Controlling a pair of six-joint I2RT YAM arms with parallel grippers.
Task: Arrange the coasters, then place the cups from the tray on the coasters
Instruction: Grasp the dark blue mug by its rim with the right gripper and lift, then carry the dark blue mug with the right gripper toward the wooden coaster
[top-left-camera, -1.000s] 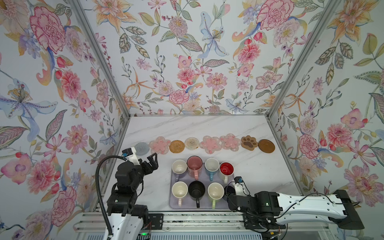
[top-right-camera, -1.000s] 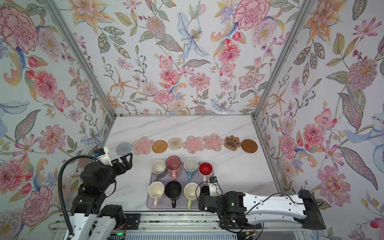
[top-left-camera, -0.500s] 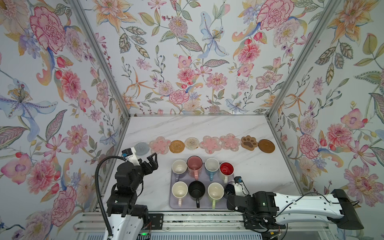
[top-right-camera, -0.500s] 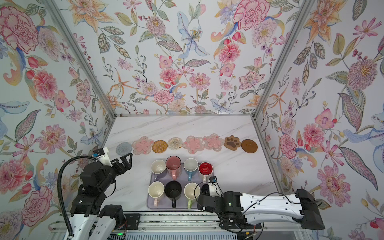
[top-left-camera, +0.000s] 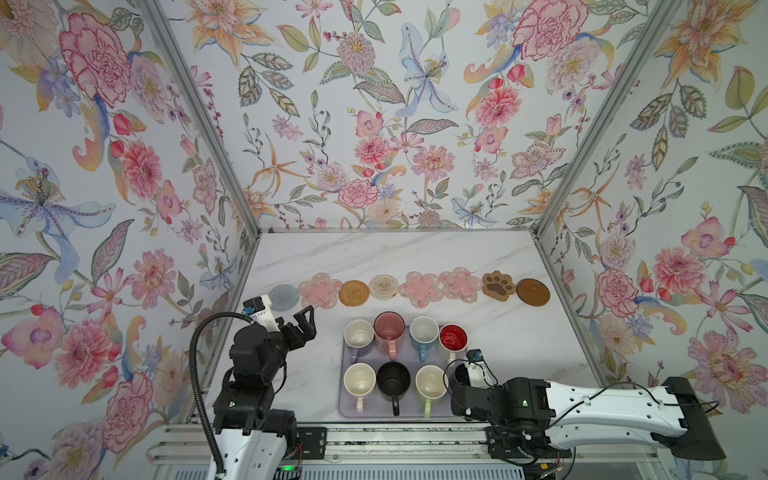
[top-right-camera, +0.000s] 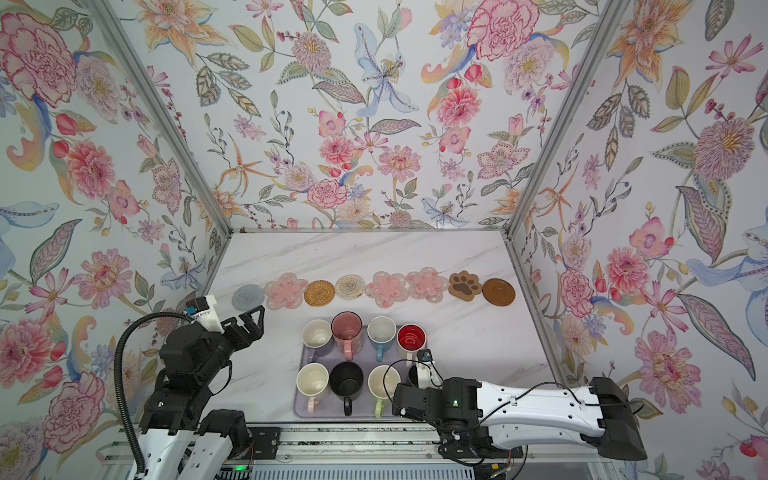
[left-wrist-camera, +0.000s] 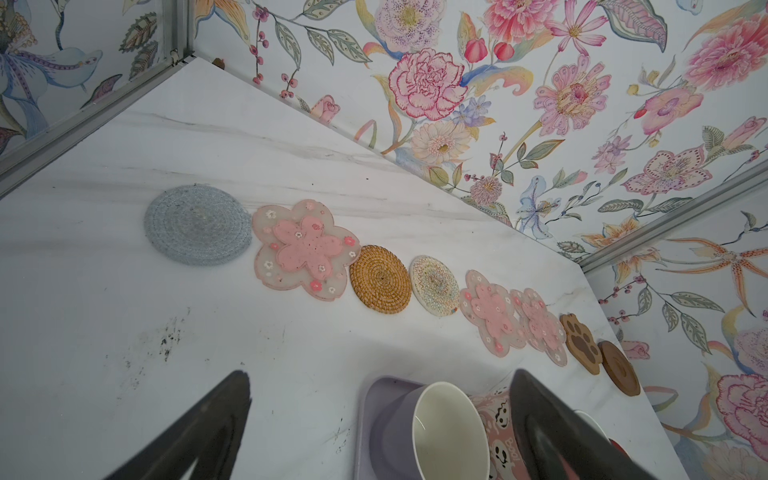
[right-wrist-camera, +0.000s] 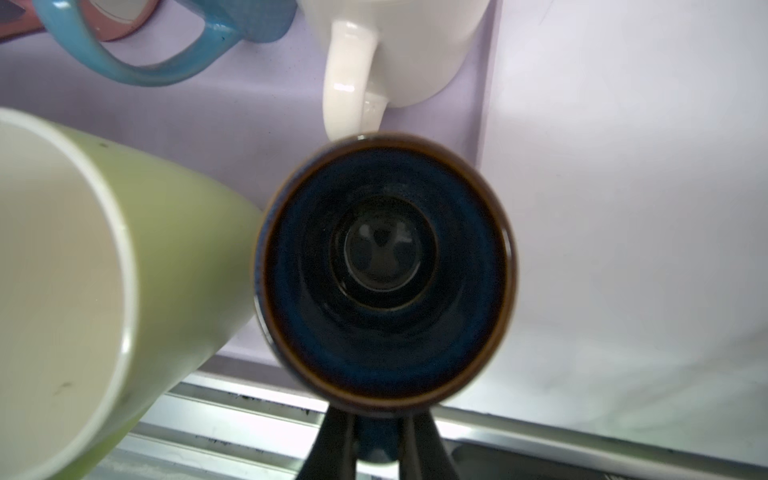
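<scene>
Plainly, the right gripper (right-wrist-camera: 376, 436) is clamped on the handle of the small dark navy mug (right-wrist-camera: 384, 266), its two fingers pressed against either side of the handle in the right wrist view. That mug stands upright at the near right corner of the lavender tray (top-left-camera: 376, 411), just beside the light green mug (top-left-camera: 431, 380); whether its base rests on the tray cannot be told. Along the tray's near side the cream-pink mug (top-left-camera: 359, 379) and the black mug (top-left-camera: 393, 379) also sit. Along its far side are the lavender mug (top-left-camera: 358, 334), the pink mug (top-left-camera: 389, 328), the blue mug (top-left-camera: 424, 330) and the white mug with a red inside (top-left-camera: 453, 337). Beyond the tray's far edge eight coasters lie in one row, from the grey knitted round (top-left-camera: 283, 297) past the tray's left end to the brown disc (top-left-camera: 533, 291) past its right end, the brown paw (top-left-camera: 498, 286) just beside the disc. Off the tray's far left corner the left gripper (top-left-camera: 300, 324) hangs above the marble with its jaws spread wide, holding nothing.
</scene>
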